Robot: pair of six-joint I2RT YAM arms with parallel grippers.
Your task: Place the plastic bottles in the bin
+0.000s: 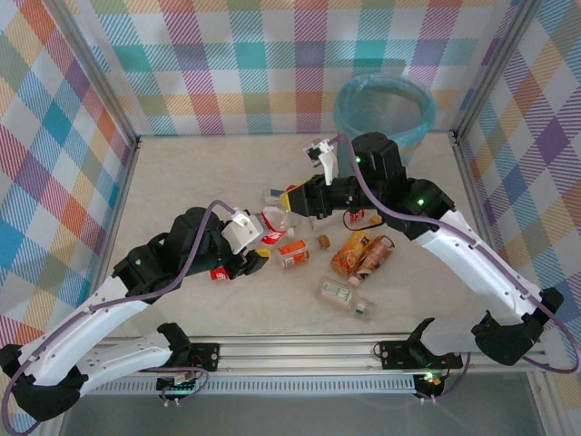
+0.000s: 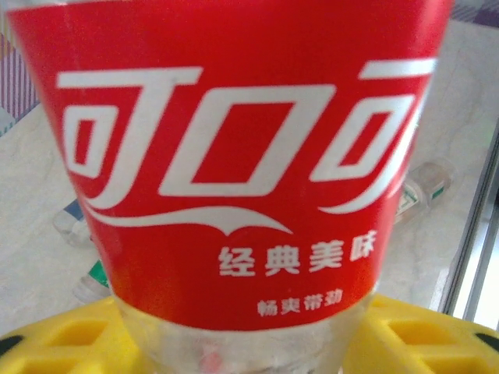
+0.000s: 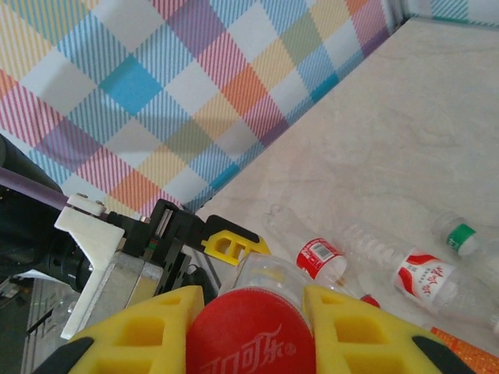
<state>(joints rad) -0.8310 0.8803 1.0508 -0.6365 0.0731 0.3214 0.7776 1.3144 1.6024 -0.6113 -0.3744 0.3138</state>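
Nearest the arm bases, a clear bottle with a green label (image 1: 345,297) lies on the counter (image 1: 182,182). An orange-labelled bottle (image 1: 292,253) and a brown-tinted bottle (image 1: 374,257) lie just beyond it. At mid-counter, the left hand (image 1: 261,256) has its yellow fingers (image 2: 70,339) on either side of the clear end of a red-labelled bottle (image 2: 234,156); whether they press it cannot be told. The right hand (image 3: 251,327), angled in from the far side, pinches the same bottle at its red cap. Farthest back, at the far right, stands the bin (image 1: 419,127), lined with a light-blue bag.
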